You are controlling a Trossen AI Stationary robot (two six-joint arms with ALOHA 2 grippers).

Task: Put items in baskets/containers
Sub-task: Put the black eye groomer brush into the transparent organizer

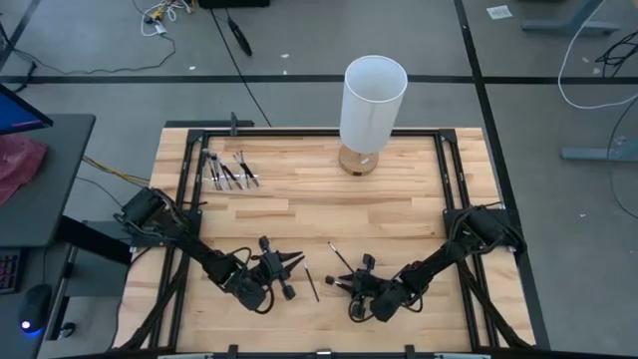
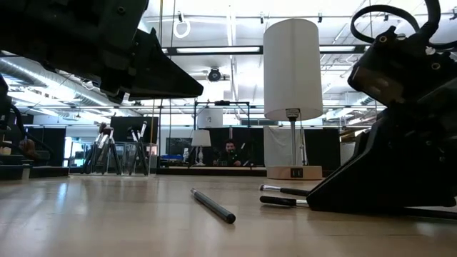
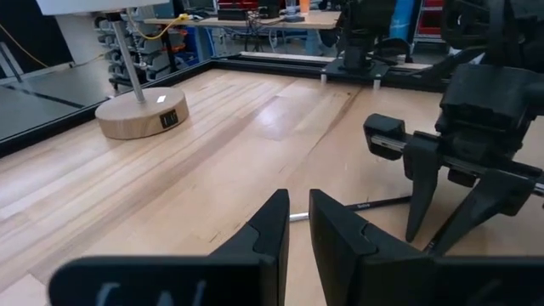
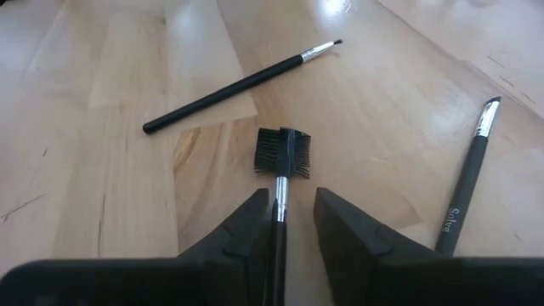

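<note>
A comb-headed brush (image 4: 283, 153) lies flat on the table. Its thin handle runs back between the fingers of my right gripper (image 4: 291, 212), which is open and low at the table's near middle (image 1: 344, 285). A gap shows between the handle and one finger. A slim pointed brush (image 4: 242, 85) and a second dark brush (image 4: 467, 178) lie on the wood close by. My left gripper (image 3: 299, 212) hovers to the left of these (image 1: 289, 264), a narrow gap between its fingers and nothing in it. Several brushes lie in the low see-through container (image 1: 227, 172) at the far left.
A tall white cylinder on a wooden base (image 1: 371, 105) stands at the far middle of the table. A black frame (image 1: 184, 179) runs around the table's edges. Bare wood lies between the container and the two grippers.
</note>
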